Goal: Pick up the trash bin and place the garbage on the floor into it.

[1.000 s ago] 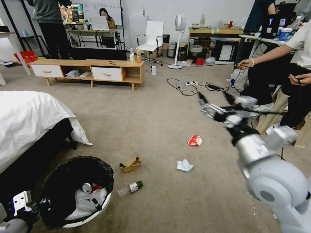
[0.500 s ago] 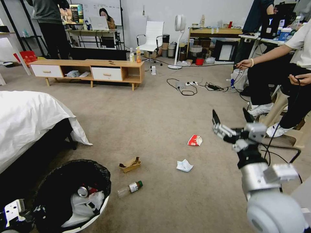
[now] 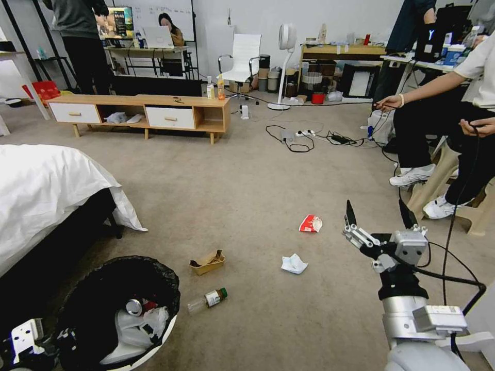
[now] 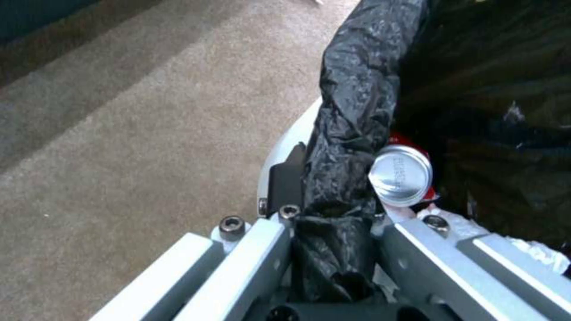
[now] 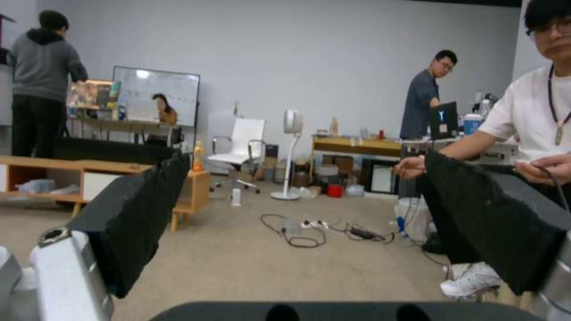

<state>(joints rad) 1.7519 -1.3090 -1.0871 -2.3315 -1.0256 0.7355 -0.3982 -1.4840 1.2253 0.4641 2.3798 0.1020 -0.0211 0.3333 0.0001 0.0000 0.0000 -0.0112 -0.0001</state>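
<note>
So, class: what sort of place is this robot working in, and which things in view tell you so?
Probably a lab or office staged as a bedroom: a bed with a white sheet and a low wooden cabinet share the carpet with desks, a whiteboard and loose power cables.

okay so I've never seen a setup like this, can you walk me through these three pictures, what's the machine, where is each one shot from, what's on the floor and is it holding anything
This is a wheeled robot with two arms, each ending in a two-fingered gripper. The wide picture comes from a camera on its head, looking down at the carpet. The other two come from cameras on its wrists.

The left gripper is shut on the rim of the round white plastic trash bin lined with a black bag, near the bed. A red can and white tissues already lie inside.

The right gripper is open, empty, and raised above the floor, pointing into the room.

On the carpet lie a brown cardboard tray, a clear bottle with a green cap, a crumpled white tissue and a red-and-white packet.
</note>
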